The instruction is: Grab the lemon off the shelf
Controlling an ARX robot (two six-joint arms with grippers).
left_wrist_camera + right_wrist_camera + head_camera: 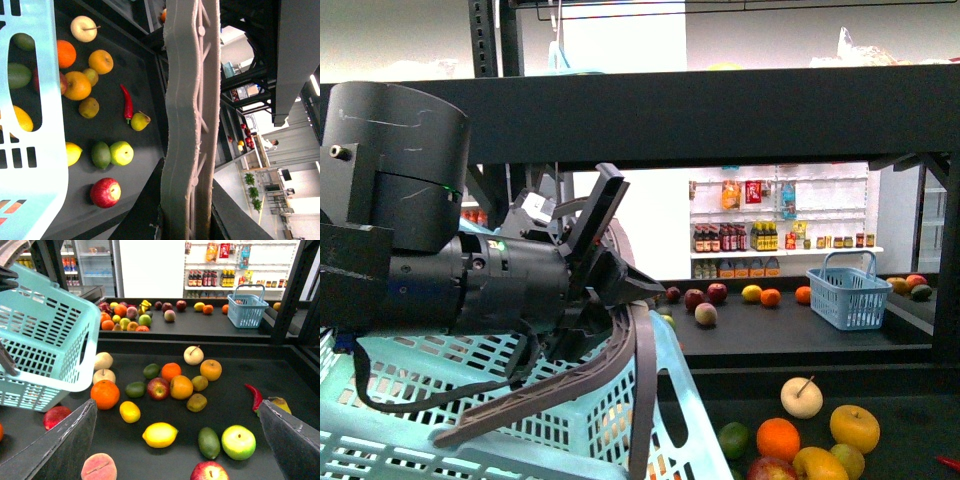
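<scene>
The yellow lemon (160, 435) lies on the black tray of the shelf (225, 370), among loose fruit. My right gripper (176, 406) hovers above it, open, and the lemon sits between its two dark fingers (60, 445) in that view. The lemon (72, 153) also shows in the left wrist view, at the edge of the light blue basket (30, 125). My left gripper (610, 270) is shut on the grey basket handle (190, 125) and holds the basket (520, 420) up at the shelf's left side.
Close to the lemon are an avocado (208, 442), a green apple (238, 442), a red apple (209, 471), a peach (98, 467), a small yellow fruit (130, 411) and an orange (105, 394). A red chili (255, 396) lies further right. A small blue basket (247, 310) stands on the far rack.
</scene>
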